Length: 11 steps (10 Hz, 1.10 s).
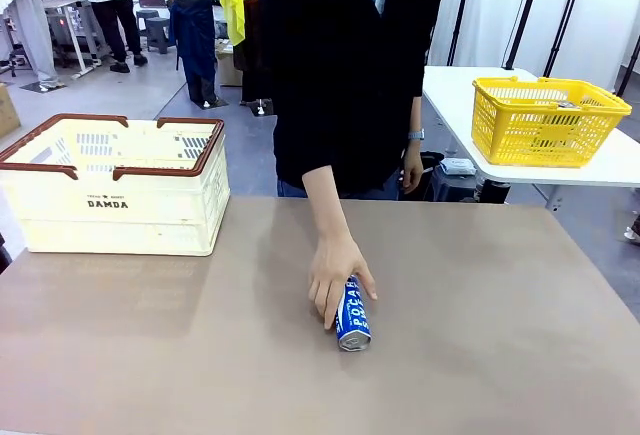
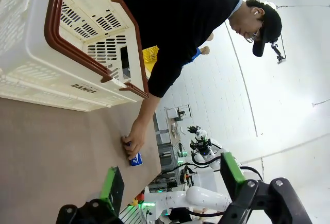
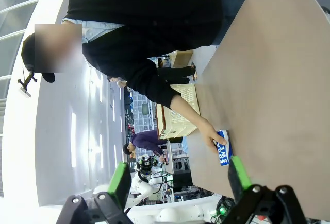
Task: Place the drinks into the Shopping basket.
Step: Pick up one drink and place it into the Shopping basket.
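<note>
**A:** Front view first. Where's the drink?

**B:** A blue can [image 1: 353, 313] lies on its side mid-counter [image 1: 500, 355], silver end toward us. A person's hand [image 1: 338, 277] rests on it. The basket [image 1: 115, 190] stands at the counter's far left, well apart from the can, its top open. A yellow basket [image 1: 548, 120] sits on another table behind; it isn't ours.

**A:** Left wrist view?

**B:** The left claw [image 2: 171, 180] is spread wide with nothing between its green pads. The basket [image 2: 62, 64] is close ahead of it. The can [image 2: 136, 159] lies farther along under the hand [image 2: 133, 140].

**A:** Right wrist view?

**B:** The right claw [image 3: 179, 178] is also wide apart and empty. The can [image 3: 224, 152] lies ahead, toward one finger, with the hand [image 3: 210, 134] touching it.

**A:** How would you do the pick well?

**B:** I'd wait until the hand lifts off. The right claw looks better placed. Turn the wrist so the pads close across the can's slim body, not end to end. Come straight down over its middle, because a round can will likely roll if it's nudged from one side. Then carry it over the brown rim and lower it inside before letting go.

**A:** Counts?

**B:** One can, one hand on it, one cream basket, one yellow basket and two claws.
</note>
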Each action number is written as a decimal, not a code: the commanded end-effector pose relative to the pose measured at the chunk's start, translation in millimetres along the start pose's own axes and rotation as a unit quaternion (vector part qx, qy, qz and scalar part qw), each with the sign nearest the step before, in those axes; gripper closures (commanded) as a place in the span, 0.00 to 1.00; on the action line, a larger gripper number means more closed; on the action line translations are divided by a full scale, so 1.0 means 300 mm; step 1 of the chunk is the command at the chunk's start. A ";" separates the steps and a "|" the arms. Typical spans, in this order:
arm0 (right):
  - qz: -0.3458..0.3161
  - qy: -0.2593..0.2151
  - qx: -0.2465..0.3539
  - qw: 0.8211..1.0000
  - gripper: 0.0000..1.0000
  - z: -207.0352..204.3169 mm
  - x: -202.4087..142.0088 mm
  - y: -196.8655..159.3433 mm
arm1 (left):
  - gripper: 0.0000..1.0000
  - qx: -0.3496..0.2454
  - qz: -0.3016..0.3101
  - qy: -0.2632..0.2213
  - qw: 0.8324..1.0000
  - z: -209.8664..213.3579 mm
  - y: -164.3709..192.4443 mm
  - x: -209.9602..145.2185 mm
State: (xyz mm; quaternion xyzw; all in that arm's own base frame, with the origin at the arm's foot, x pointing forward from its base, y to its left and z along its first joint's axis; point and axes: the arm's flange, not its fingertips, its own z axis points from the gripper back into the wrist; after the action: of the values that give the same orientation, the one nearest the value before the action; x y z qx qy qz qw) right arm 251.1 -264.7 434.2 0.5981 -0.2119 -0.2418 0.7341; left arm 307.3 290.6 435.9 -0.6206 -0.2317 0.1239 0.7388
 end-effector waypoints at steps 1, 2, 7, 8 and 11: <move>-0.004 0.000 0.007 1.000 0.00 0.003 0.002 0.007 | 0.00 -0.005 -0.006 0.002 1.000 0.006 -0.003 -0.002; -0.004 0.000 0.007 1.000 0.00 0.003 0.002 0.007 | 0.00 -0.005 -0.006 0.002 1.000 0.006 -0.003 -0.002; -0.004 0.000 0.007 1.000 0.00 0.003 0.002 0.007 | 0.00 0.106 0.000 0.150 0.983 -0.260 -0.333 -0.029; -0.004 0.000 0.007 1.000 0.00 0.003 0.002 0.007 | 0.00 0.152 -0.018 0.229 0.961 -0.440 -0.447 -0.047; -0.004 0.000 0.007 1.000 0.00 0.003 0.002 0.007 | 0.00 0.310 -0.040 0.341 0.887 -0.924 -0.608 -0.201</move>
State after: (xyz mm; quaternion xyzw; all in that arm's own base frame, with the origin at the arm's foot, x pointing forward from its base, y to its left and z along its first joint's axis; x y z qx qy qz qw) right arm 251.8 -264.5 433.7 0.5979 -0.2102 -0.2419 0.7348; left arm 356.9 0.9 575.2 -0.4178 0.0330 -0.0495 0.9066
